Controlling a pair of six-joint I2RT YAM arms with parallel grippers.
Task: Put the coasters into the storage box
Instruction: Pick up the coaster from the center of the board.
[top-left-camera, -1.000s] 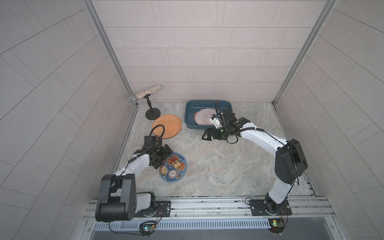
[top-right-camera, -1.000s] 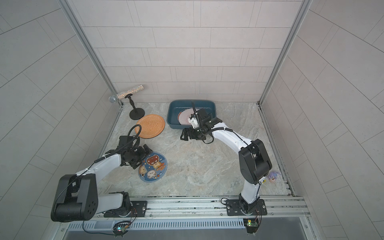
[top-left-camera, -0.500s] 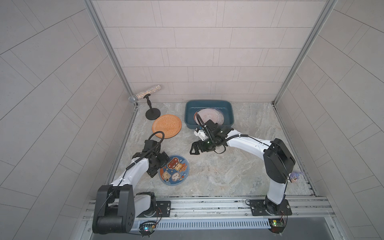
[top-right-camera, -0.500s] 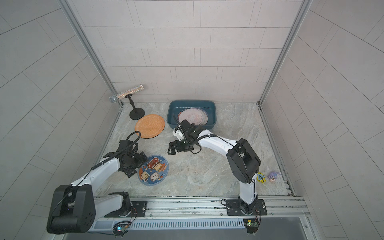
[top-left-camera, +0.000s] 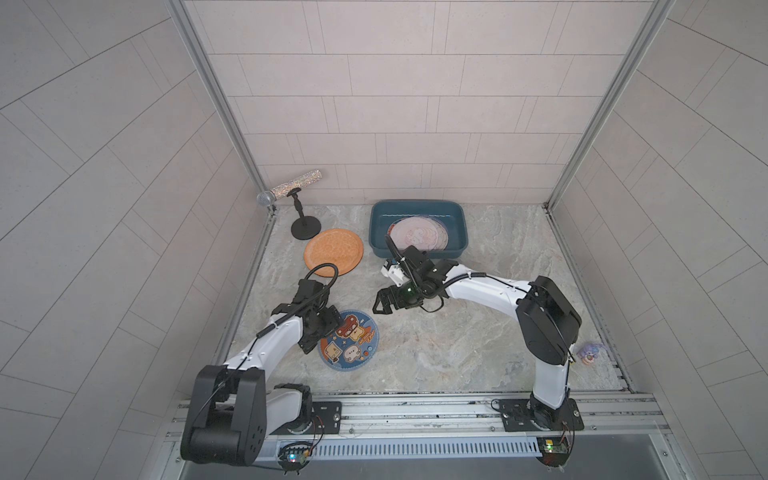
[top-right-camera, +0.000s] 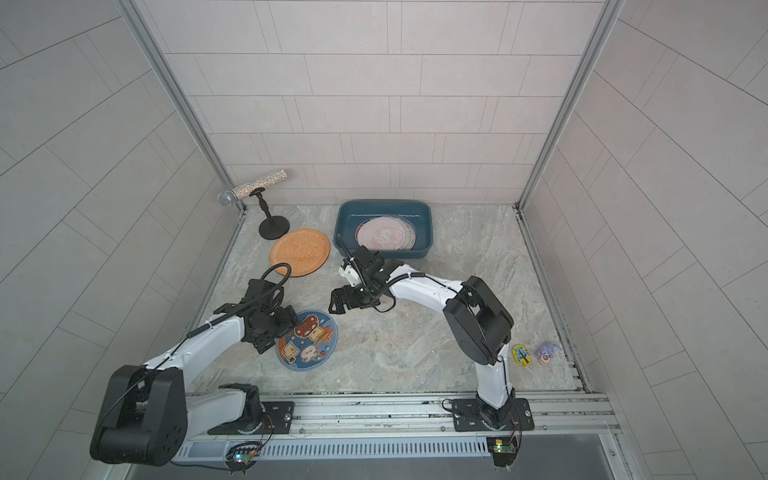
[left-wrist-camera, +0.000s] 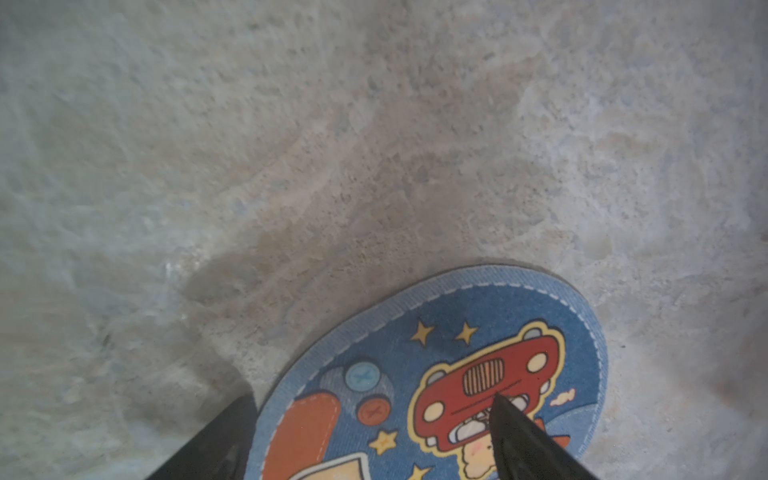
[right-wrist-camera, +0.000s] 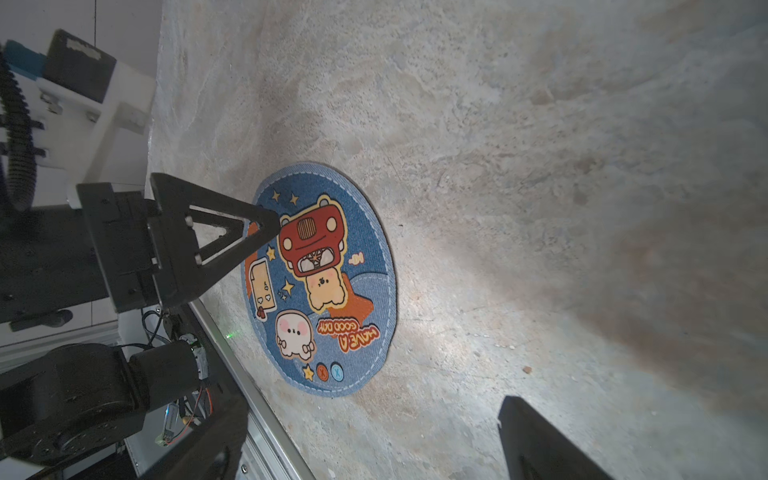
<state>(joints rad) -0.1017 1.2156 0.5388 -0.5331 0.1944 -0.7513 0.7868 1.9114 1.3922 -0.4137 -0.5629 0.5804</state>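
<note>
blue coaster under left gripper

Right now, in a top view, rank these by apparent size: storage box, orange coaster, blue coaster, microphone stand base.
1. storage box
2. orange coaster and blue coaster: about alike; the blue one lies nearer the camera, so not ranked
3. microphone stand base

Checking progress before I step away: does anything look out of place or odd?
Nothing spilled or damaged. Two coasters lie outside the storage box: the orange coaster beside the microphone stand, the blue coaster at the left gripper, whose open jaws straddle its edge.
</note>
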